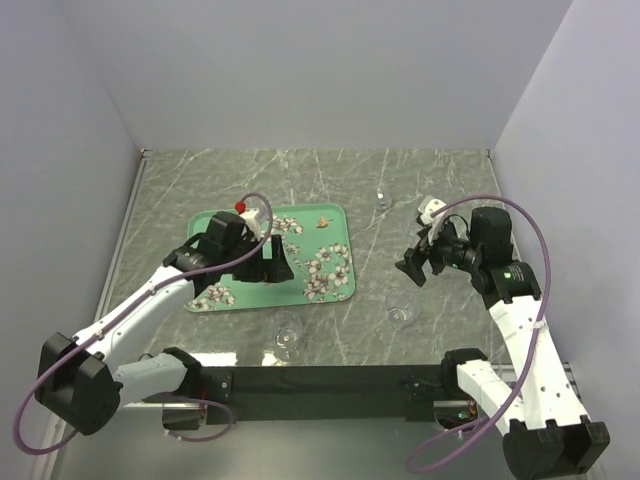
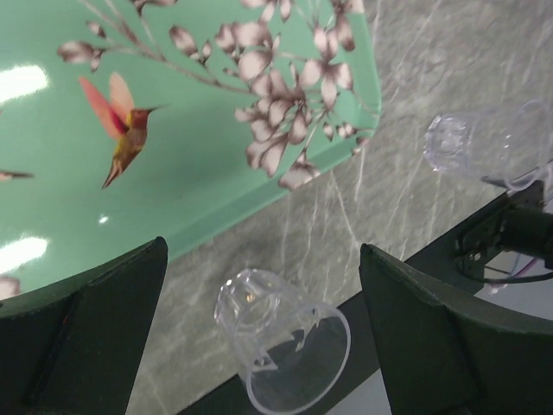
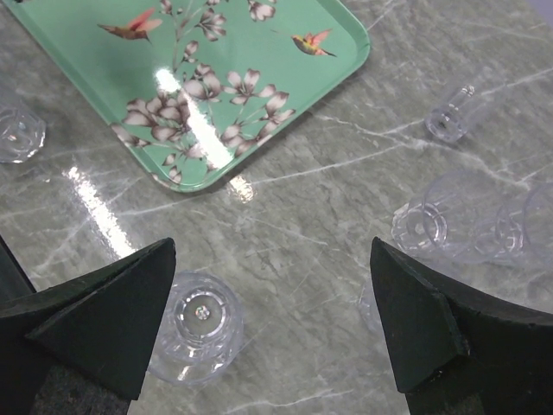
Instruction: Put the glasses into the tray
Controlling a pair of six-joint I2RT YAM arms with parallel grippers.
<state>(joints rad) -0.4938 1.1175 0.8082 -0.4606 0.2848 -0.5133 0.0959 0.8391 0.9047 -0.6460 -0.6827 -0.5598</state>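
Note:
The mint-green tray [image 1: 225,290] with blossoms and birds lies left of centre and holds no glasses; it also shows in the left wrist view [image 2: 173,190] and the right wrist view [image 3: 251,52]. My left gripper [image 1: 277,262] hovers over the tray's near right part, open and empty [image 2: 263,259]. A clear glass [image 2: 281,341] stands upright on the table just off the tray edge, below the open jaws. My right gripper [image 1: 412,266] is open and empty [image 3: 272,259] above bare table. A glass [image 3: 199,324] stands by its left finger. Another glass [image 3: 432,226] lies at the right.
More clear glasses are on the table: one near the front edge [image 1: 287,337], one right of the tray [image 1: 400,310], a small one at the back [image 1: 383,197], also in the right wrist view [image 3: 454,117]. A black rail [image 1: 330,380] runs along the front.

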